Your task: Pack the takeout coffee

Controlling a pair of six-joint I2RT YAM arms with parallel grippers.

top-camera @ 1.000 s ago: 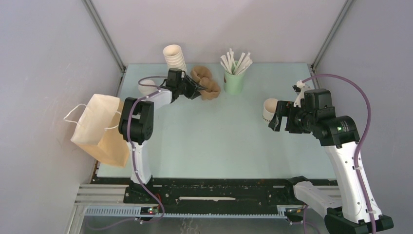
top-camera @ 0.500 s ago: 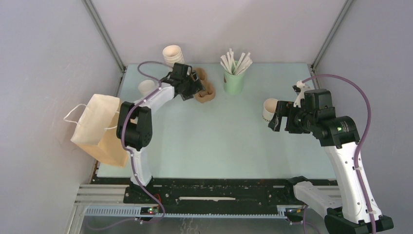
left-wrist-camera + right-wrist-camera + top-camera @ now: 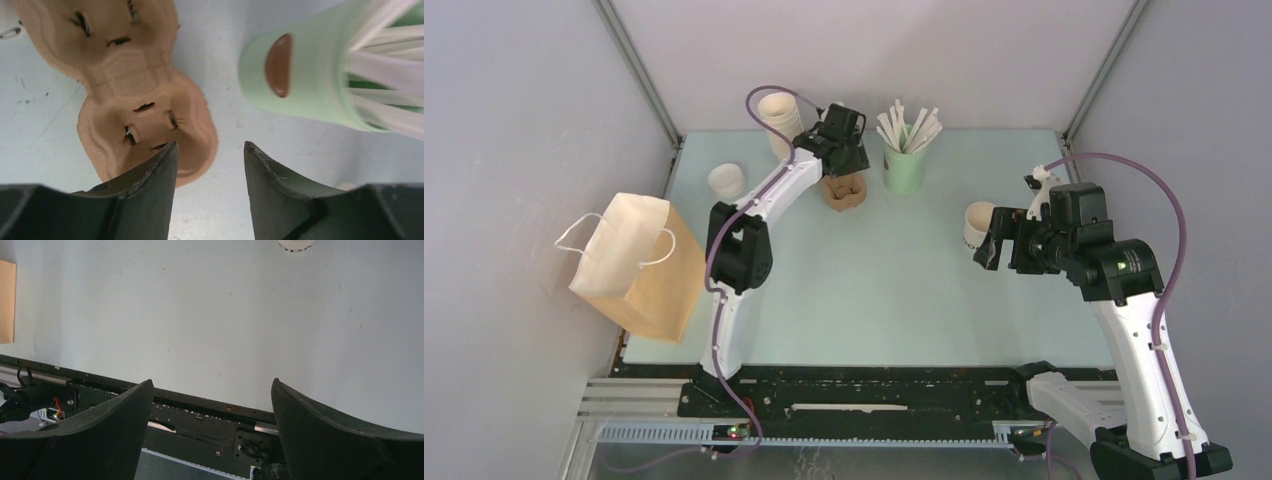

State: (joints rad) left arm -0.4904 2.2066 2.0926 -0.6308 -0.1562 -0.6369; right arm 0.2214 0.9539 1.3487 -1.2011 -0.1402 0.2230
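Observation:
The small cream-white coffee cup [image 3: 976, 224] stands upright at the right, just beyond my right gripper [image 3: 990, 250], which is open and empty. Its lettered base shows at the top edge of the right wrist view [image 3: 296, 244], well beyond the open right gripper [image 3: 210, 386]. A small white cup stands upside down at the back left. My left gripper [image 3: 848, 166] is open and empty at the back, over the near end of a brown pulp cup carrier [image 3: 844, 192]. In the left wrist view the left gripper [image 3: 210, 150] has one finger over the carrier's [image 3: 125, 90] edge.
A pale green cup of white sticks [image 3: 904, 160] stands right of the carrier and close to the left gripper; it also shows in the left wrist view [image 3: 310, 75]. A stack of nested cups [image 3: 780, 118] is at the back. A paper bag [image 3: 629, 265] stands at the table's left edge.
My left arm has swung right and toward the back, from the carrier's left side to above it, next to the green cup. The right arm has not moved.

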